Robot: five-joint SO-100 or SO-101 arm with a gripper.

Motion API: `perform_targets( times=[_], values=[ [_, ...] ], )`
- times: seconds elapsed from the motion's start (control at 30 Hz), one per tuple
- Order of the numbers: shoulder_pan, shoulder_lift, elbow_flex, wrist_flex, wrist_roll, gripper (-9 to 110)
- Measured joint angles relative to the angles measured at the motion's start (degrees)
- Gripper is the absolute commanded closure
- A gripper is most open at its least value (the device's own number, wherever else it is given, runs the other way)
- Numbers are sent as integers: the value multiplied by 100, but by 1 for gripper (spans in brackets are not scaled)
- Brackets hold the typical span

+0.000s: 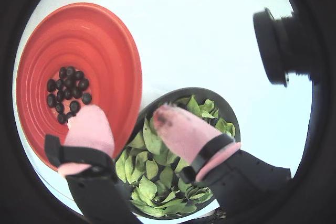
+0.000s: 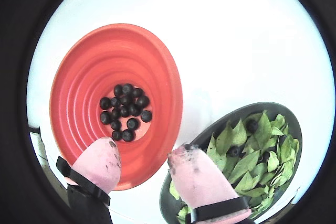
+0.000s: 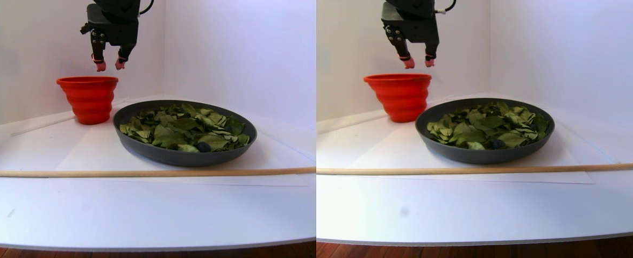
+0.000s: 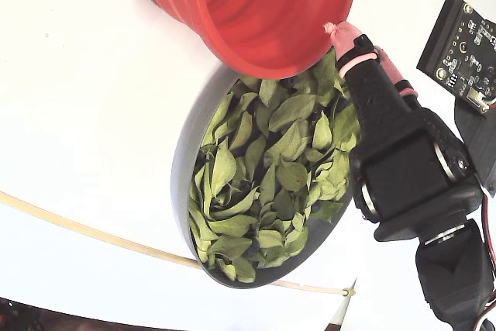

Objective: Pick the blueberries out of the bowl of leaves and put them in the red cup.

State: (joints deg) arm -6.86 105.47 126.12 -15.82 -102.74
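gripper (image 2: 142,153) open wide, nothing between the pink fingertips (image 2: 102,158), both pads dark-smudged near the tips. in the stereo pair view it hangs in the air above the red cup (image 3: 87,99), clear of the rim, touching nothing. in a wrist view one tip sits over the cup's near wall at about 7 o'clock of the cup mouth, the other over the gap between cup and bowl (image 2: 286,116).

blueberries (image 2: 125,111): a tight cluster of about a dozen on the cup floor. a few more show among the leaves (image 2: 252,156) in the bowl, e.g. one (image 2: 252,125) near the bowl's 12 o'clock edge in that wrist view, and one at the near rim in the stereo pair view.

red cup stands upright, mouth up, stepped rings on its inner wall, tapering down to the base. bowl sits flat just beside it at the cup's 4 to 5 o'clock in the wrist views; touching or not, can't tell. leaves heaped loosely, tips pointing every way, no common long axis.

thin wooden rod (image 3: 133,173) lies flat across the white table (image 3: 133,215) in front of the bowl, running 9 to 3 in the stereo pair view.
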Motion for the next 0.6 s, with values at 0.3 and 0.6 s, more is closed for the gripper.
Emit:
perform_targets(
  times=[0.3,0.6],
  values=[
    [308,202,88,53,-9,85],
    [615,202,88,53,-9,85]
  ],
)
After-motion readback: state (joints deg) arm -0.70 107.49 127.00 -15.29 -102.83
